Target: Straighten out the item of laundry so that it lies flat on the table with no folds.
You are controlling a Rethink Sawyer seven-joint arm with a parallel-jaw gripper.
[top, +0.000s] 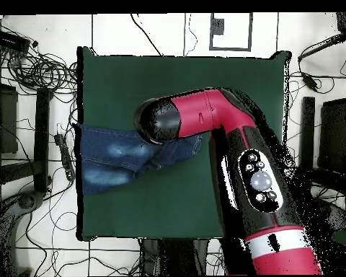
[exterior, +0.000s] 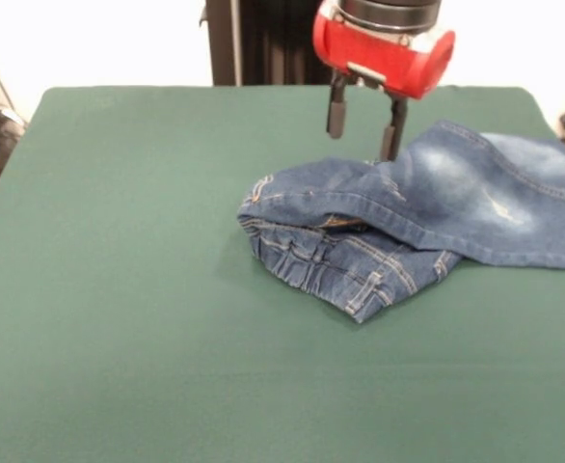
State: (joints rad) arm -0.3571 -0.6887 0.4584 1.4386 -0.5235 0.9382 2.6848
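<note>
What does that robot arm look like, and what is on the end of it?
The arm is thick and rounded, in glossy red with black sections, a white band near its base and a black panel with round silver buttons. Its end is a red cylinder with a black collar, carrying the gripper: two slim, dark, straight fingers set apart, pointing down.

You see the jeans [top: 117, 160] lying at the table's [top: 176, 72] left edge, legs reaching that edge. The red arm [top: 226, 130] covers their right end.
</note>
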